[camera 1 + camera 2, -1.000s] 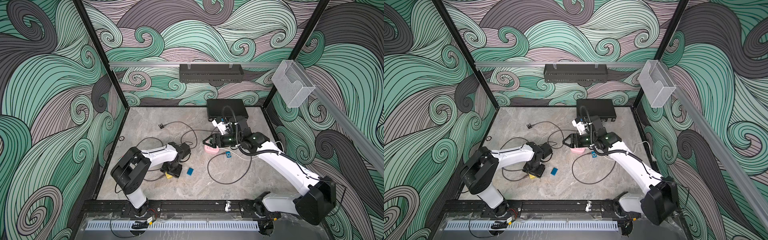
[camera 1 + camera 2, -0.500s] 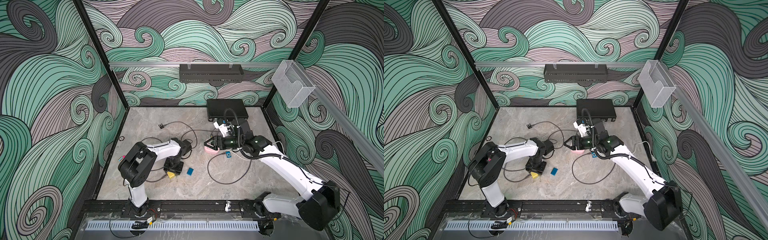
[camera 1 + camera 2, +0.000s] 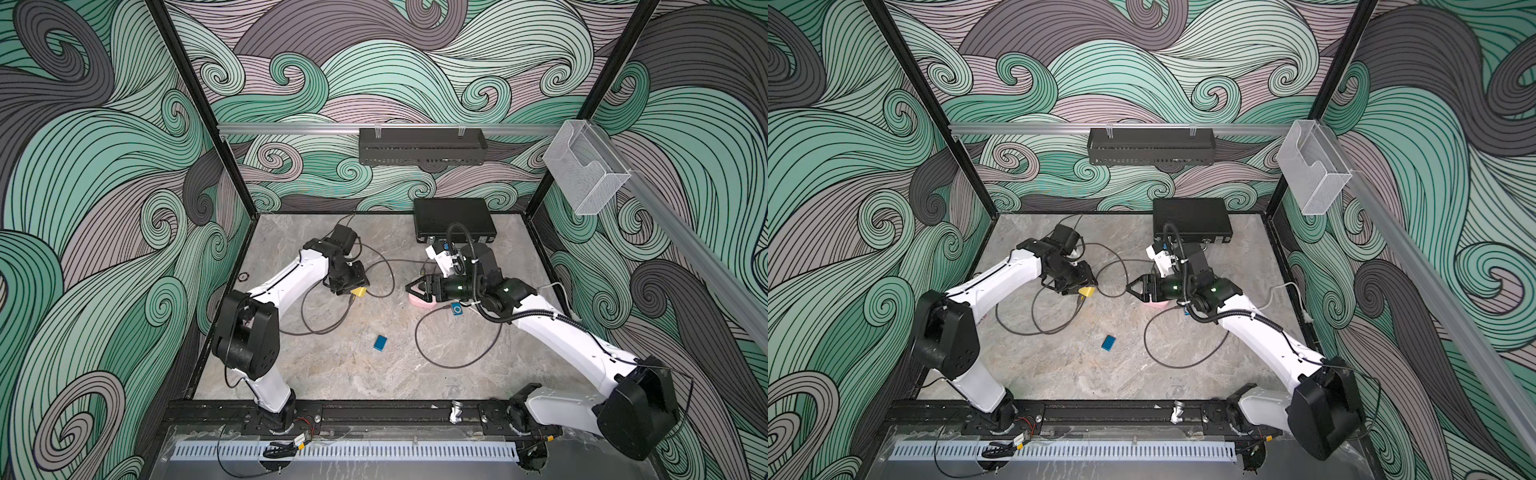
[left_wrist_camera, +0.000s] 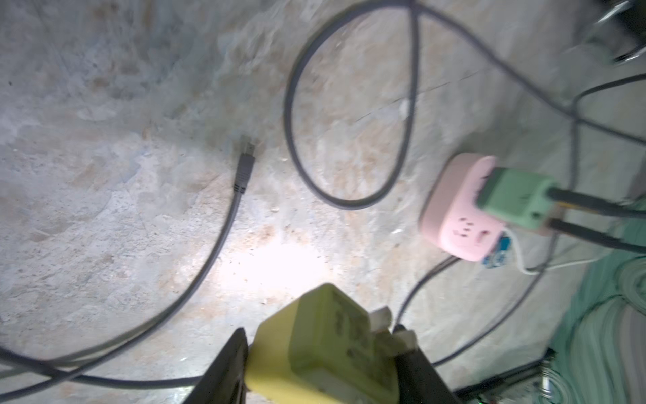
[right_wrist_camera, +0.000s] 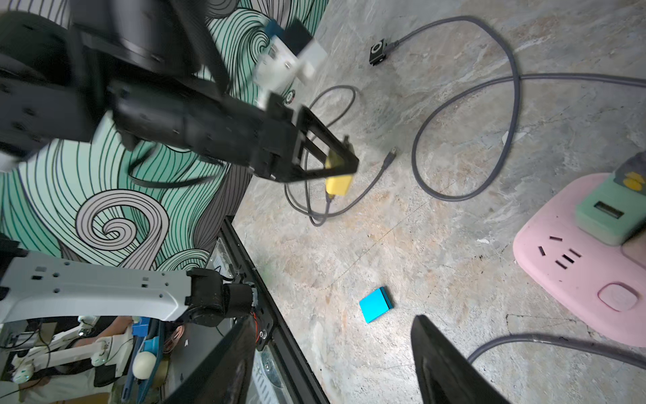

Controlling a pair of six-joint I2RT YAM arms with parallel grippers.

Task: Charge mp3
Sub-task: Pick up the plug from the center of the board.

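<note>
My left gripper is shut on a yellow charger, held well above the floor left of centre in both top views; a grey cable hangs from it. The cable's loose plug lies on the floor. A pink power strip lies mid-floor with a green adapter plugged in. A small blue mp3 player sits right beside the strip. My right gripper hovers over the strip, open and empty. A small black square player has a grey cable attached.
A flat blue block lies toward the front. Grey cable loops sprawl around the strip and under the left arm. A black box stands at the back wall, a black shelf above it, a clear bin on the right wall.
The left arm has swung from the front of the floor toward the middle, carrying the yellow charger up and away with its cable trailing. The right gripper has barely shifted.
</note>
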